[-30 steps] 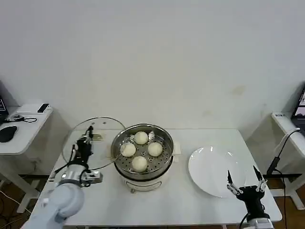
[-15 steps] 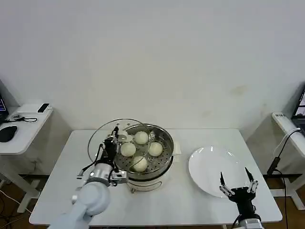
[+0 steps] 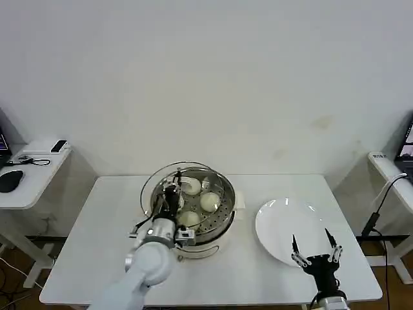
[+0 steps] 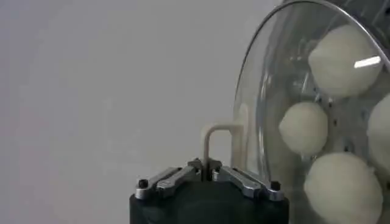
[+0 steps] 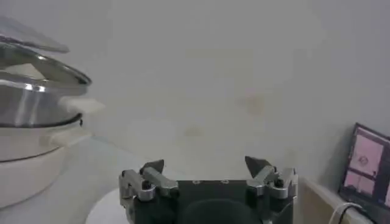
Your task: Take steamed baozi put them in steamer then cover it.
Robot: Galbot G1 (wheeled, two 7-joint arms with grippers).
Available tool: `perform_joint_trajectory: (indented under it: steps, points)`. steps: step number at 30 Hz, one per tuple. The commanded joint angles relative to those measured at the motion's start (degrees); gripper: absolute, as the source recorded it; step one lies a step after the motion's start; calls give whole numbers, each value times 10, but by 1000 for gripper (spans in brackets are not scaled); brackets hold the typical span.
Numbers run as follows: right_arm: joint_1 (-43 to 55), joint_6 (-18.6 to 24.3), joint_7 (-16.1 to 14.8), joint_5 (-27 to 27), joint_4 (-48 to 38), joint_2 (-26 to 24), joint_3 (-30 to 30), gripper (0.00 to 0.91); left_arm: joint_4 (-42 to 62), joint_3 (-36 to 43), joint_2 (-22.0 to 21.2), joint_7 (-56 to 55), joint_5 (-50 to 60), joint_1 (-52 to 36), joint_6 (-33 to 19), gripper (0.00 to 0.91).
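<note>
The cover is sitting over most of the steamer, blocking the way down to the baozi. The left gripper is gripping its handle. The table is lying open on the left. The plate and right gripper are taking up the right.

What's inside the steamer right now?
Baozi sit on the perforated tray in the steamer. The left gripper holds the cover over them, hiding part of the tray.
</note>
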Motion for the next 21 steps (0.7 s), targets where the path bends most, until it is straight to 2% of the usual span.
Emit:
perform_joint_trajectory:
  steps: [1, 21]
  points:
    - [0, 1, 2, -8, -2, 4, -7, 907, 33, 31, -29, 5, 19, -20, 1, 0]
    - [-1, 4, 3, -13, -6, 4, -15, 907, 36, 38, -32, 6, 33, -11, -5, 0]
